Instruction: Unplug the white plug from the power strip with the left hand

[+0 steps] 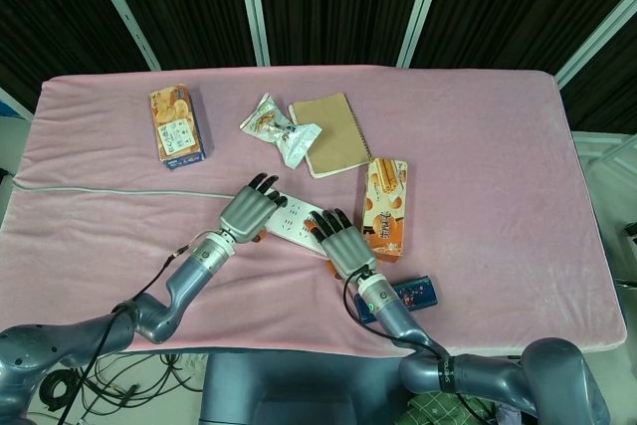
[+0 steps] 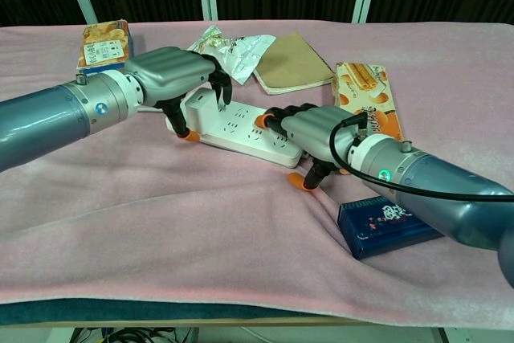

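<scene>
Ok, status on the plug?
Left hand arched over plug, grip unclear. Plug still seated in strip. Right hand rests on strip's other end. Nothing blocking.

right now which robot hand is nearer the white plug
Left. The left robot hand is arched right over the white plug at the power strip's left end; the right robot hand rests on the strip's opposite end.

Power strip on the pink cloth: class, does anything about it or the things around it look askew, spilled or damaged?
Nothing looks spilled or damaged. The power strip lies diagonally, the right hand resting on its near end and the left hand curled over the white plug. The crumpled snack packet overlaps the notebook's edge.
</scene>
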Motion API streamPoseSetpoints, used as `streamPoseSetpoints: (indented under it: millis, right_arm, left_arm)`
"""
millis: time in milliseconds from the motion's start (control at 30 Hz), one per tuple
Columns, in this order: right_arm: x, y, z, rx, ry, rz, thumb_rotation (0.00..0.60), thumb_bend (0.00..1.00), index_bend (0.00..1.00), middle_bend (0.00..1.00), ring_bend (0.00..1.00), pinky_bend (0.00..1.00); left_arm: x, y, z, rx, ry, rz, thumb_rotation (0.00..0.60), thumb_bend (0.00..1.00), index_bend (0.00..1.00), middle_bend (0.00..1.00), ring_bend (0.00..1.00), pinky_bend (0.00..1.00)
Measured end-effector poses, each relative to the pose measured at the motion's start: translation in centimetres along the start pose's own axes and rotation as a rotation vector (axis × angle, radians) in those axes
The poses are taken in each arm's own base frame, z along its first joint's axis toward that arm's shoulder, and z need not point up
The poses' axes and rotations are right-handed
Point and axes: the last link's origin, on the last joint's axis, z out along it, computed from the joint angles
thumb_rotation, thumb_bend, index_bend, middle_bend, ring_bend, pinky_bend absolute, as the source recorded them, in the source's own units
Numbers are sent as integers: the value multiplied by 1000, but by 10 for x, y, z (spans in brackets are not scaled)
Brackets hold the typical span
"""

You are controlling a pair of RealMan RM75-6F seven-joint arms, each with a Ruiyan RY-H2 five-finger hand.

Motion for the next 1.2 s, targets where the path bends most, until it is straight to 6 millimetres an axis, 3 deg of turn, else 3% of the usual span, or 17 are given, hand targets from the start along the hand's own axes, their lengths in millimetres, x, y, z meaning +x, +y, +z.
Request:
streamPoseSetpoints:
  millis: [333, 700, 867, 933, 1100, 1200]
  right_arm:
    - [-1, 4, -1, -8, -1, 0, 600, 245, 0, 0, 0, 38]
    - [-1, 7, -1, -15, -2, -5, 600, 245, 0, 0, 0, 38]
    - [-2, 8, -2, -18, -6, -9, 600, 244, 0, 0, 0, 38]
    - [-2, 7, -2, -18, -5, -9, 600, 245, 0, 0, 0, 38]
    - [-2, 6, -2, -16, -3, -11, 600, 244, 0, 0, 0, 38]
    - [-2, 7, -2, -17, -4, -14, 600, 244, 0, 0, 0, 38]
  left_arm:
    - [-3, 1, 2, -6, 7, 7, 600, 280, 389, 401, 91, 141]
    - [-5, -4, 2, 6, 5, 18, 600, 281, 370, 392, 91, 141]
    - [-4, -6, 2, 15, 7, 16, 600, 284, 407, 422, 107, 146]
    - [-4, -7, 2, 16, 8, 19, 600, 316, 436, 454, 123, 151]
    - [-5, -9, 2, 19, 6, 31, 600, 507, 530, 538, 182, 186]
    - [-5, -10, 2, 20, 3, 33, 600, 554, 564, 568, 211, 204]
